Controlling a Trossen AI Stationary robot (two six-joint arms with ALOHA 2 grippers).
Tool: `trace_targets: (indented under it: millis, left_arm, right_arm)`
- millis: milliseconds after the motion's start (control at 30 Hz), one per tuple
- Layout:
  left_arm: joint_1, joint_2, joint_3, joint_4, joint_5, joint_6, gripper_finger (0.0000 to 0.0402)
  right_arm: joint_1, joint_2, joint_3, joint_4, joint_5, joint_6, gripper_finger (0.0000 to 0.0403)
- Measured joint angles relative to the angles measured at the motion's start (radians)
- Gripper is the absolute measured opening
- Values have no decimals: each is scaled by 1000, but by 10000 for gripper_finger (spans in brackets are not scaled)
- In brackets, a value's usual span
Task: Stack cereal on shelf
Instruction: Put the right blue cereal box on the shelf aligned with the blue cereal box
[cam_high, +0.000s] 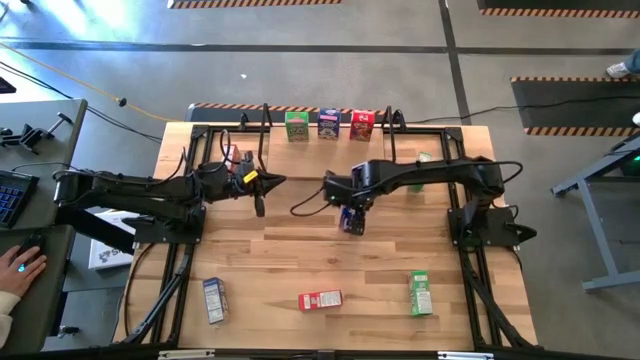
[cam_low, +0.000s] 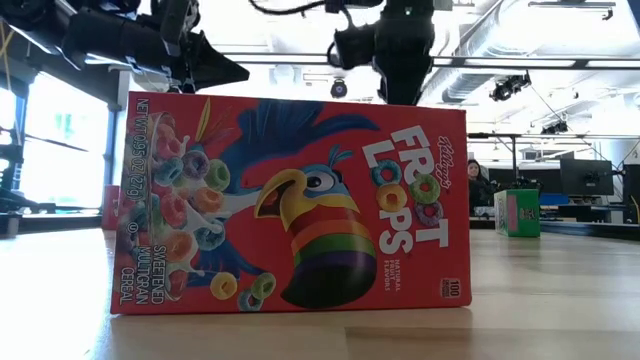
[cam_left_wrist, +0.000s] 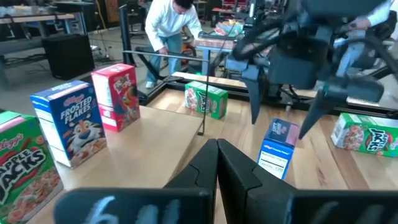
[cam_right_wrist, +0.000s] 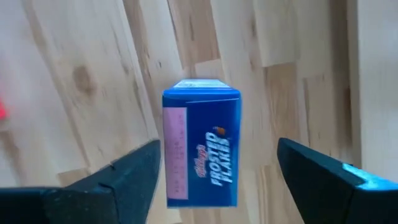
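Overhead view of a pale butcher-block tabletop (cam_high: 300, 250) of jointed wood strips, framed by thin black metal tubing. At upper centre of the frame the shelf (cam_high: 330, 140) is seen — a flat light-wood board between black wire hoops — with three small cardboard boxes set upright in a row along its far edge: a green box (cam_high: 296, 125), a blue box (cam_high: 328, 123) and a red box (cam_high: 361, 124).

At centre frame the right gripper (cam_high: 352, 222) is held above a blue Frosted Flakes box (cam_right_wrist: 202, 149). In the right wrist view its two dark matte fingers (cam_right_wrist: 106, 180) are spread wide at either side of the glossy rectangular carton, apart from it; the carton is seen resting on the wood grain, a pink panel along one narrow face.

The left gripper (cam_high: 262, 182) is positioned left of centre, over the shelf's left end, its tapered black fingers (cam_left_wrist: 217, 168) pressed together with nothing between them.

Along the lower edge of the overhead frame three boxes lie flat — a blue-and-white box (cam_high: 214, 300) at lower left, a red Froot Loops box (cam_high: 320, 299) at lower centre, a second green box (cam_high: 420, 293) at lower right. One further green box (cam_high: 424, 160) is partly hidden behind the right arm.

A person's hand (cam_high: 20, 265) is visible at the far left edge.
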Motion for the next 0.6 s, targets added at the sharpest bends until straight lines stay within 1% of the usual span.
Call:
trace_targets:
  millis: [267, 400, 600]
  left_arm:
    - [5, 0, 0, -15, 1, 0, 0]
    - [6, 0, 0, -30, 1, 0, 0]
    - [6, 0, 0, -30, 1, 0, 0]
  right_arm:
    - [6, 36, 0, -37, 9, 8, 299]
    - [6, 36, 0, -65, 47, 26, 291]
    - [7, 36, 0, -16, -6, 37, 261]
